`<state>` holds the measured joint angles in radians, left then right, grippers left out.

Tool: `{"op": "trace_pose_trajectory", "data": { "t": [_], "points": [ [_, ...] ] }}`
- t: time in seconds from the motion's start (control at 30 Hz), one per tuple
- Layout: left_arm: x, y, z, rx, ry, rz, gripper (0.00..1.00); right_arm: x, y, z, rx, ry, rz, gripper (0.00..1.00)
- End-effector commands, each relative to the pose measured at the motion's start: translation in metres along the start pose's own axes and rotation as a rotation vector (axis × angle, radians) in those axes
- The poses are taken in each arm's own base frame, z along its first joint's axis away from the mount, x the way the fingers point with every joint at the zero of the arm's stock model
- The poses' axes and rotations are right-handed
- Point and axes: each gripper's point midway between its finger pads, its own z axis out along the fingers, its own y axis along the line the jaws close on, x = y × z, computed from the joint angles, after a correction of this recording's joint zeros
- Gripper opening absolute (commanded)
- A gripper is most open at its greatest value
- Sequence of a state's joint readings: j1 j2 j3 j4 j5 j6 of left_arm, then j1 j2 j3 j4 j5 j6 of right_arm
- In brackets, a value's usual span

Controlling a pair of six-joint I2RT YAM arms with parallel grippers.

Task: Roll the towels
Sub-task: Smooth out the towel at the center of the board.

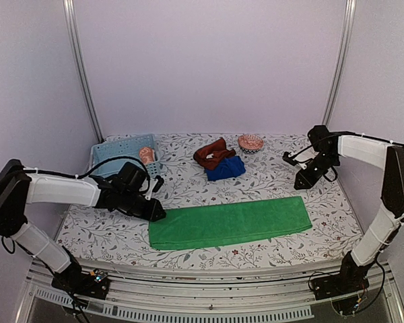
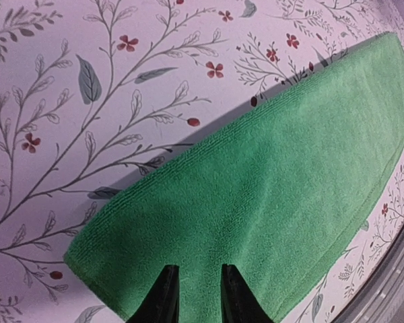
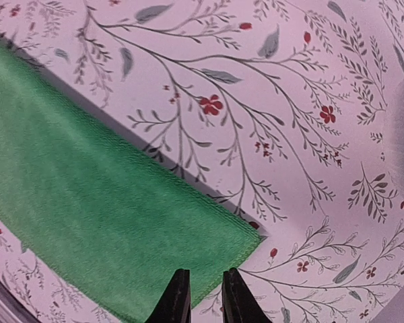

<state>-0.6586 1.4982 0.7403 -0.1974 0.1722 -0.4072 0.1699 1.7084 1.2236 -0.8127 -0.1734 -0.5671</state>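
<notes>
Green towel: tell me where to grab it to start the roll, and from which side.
Probably the left short edge of the green towel, pinched from above, where the left gripper hovers. It lies flat as a long strip, so the roll should start at a short end.

Light looks soft and even; a thin shadow is cast beside the green towel (image 2: pixel 269 175), ahead of the left claw (image 2: pixel 198 272).

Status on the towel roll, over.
Left gripper at left end of green towel, slightly open, empty. Right gripper near its right end, same. Towel lies as a flat long strip, not rolled. Nothing on it.
</notes>
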Motion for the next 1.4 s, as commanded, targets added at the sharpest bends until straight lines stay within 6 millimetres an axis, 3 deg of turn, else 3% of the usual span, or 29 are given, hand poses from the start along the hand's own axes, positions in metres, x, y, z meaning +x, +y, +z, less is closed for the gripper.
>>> {"op": "trace_pose_trajectory", "data": {
  "t": [0.0,0.13,0.37,0.57,0.73,0.83,1.0,1.07,1.2,1.3,1.37],
  "points": [
    [0.023,-0.014,0.006,0.046,0.054,0.043,0.21,0.019,0.055,-0.017,-0.225,-0.026,-0.046,0.18],
    [0.041,-0.026,0.01,0.073,0.093,0.064,0.19,0.063,0.068,0.0,-0.247,0.102,-0.05,0.17],
    [0.072,-0.025,0.021,0.068,0.188,0.062,0.17,0.103,0.077,0.01,-0.243,0.211,-0.073,0.15],
    [0.081,-0.031,0.023,0.081,0.203,0.075,0.17,0.134,0.064,0.024,-0.174,0.308,-0.085,0.14],
    [0.069,-0.052,0.017,0.122,0.16,0.114,0.17,0.147,0.04,0.026,-0.118,0.346,-0.059,0.13],
    [0.048,-0.072,0.003,0.152,0.081,0.141,0.18,0.148,0.017,0.021,-0.06,0.338,-0.033,0.13],
    [0.024,-0.083,-0.009,0.171,0.004,0.156,0.19,0.146,-0.026,0.005,0.012,0.323,0.033,0.13],
    [0.023,-0.079,-0.009,0.148,-0.005,0.163,0.19,0.138,-0.028,-0.008,-0.016,0.29,0.055,0.14],
    [0.026,-0.069,-0.003,0.104,-0.007,0.161,0.19,0.097,-0.03,-0.032,-0.065,0.145,0.097,0.21],
    [0.024,-0.065,0.0,0.079,-0.013,0.142,0.19,0.065,-0.024,-0.036,-0.155,0.049,0.188,0.31],
    [0.021,-0.06,-0.001,0.049,-0.028,0.125,0.19,0.058,-0.02,-0.029,-0.183,0.039,0.216,0.35]
  ]
}}
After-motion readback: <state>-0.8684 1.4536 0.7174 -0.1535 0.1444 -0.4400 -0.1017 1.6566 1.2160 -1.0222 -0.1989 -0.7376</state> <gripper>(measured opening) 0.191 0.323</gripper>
